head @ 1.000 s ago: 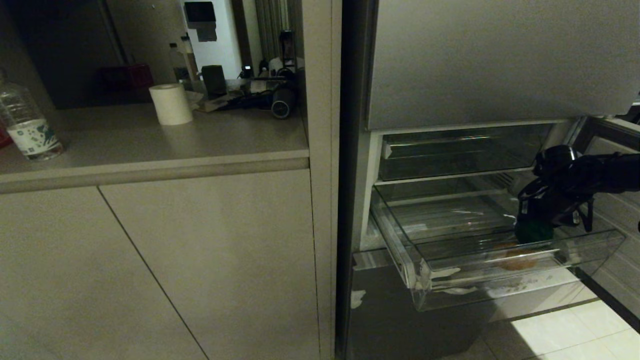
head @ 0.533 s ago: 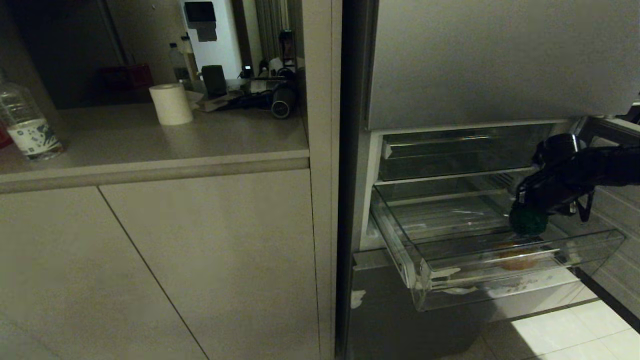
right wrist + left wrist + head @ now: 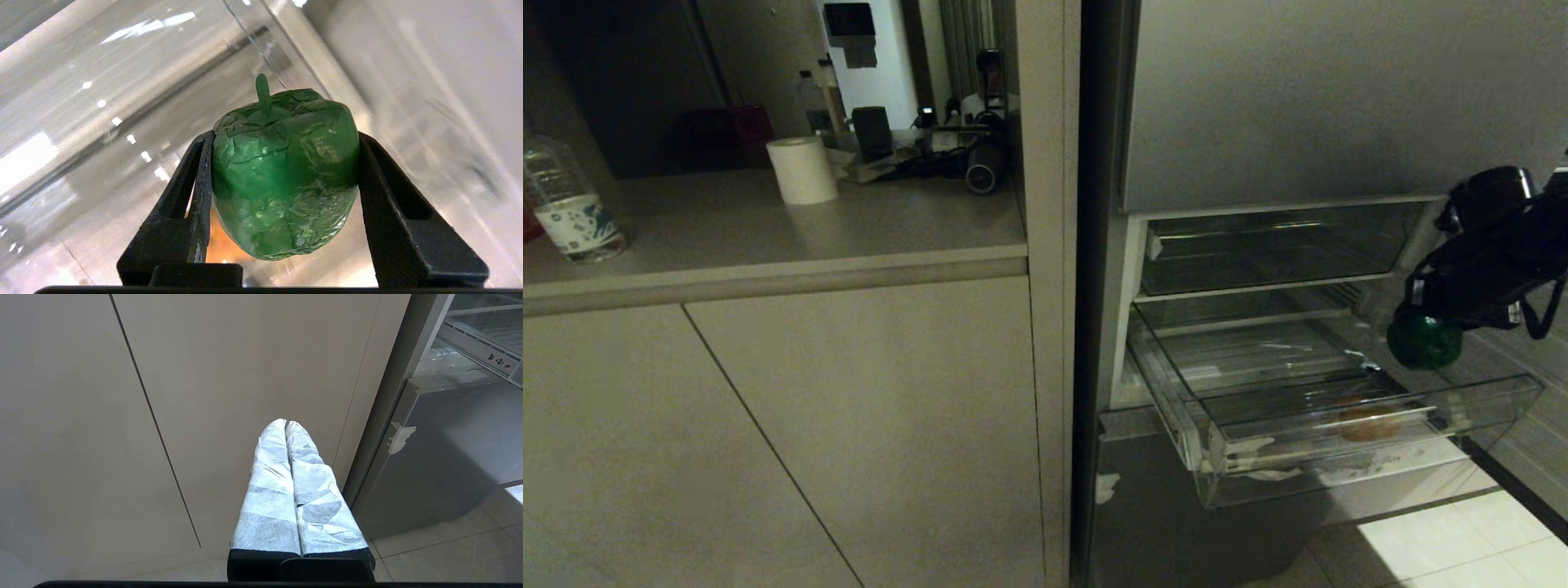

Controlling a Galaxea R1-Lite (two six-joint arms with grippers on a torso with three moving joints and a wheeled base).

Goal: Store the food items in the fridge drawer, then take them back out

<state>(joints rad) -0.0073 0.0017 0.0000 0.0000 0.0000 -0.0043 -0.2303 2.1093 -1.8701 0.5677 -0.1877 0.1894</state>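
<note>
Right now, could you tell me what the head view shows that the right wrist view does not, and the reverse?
Only the head view shows the counter with a paper roll and a water bottle.

Only the right wrist view shows the green pepper's stem and both fingers pressed against its sides.

Both show the right gripper holding the green pepper above the drawer.

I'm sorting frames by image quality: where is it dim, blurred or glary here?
Head view: dim, the fridge drawer murky. Right wrist view: green food item sharp, plastic behind it streaked and glary. Left wrist view: evenly lit, sharp.
</note>
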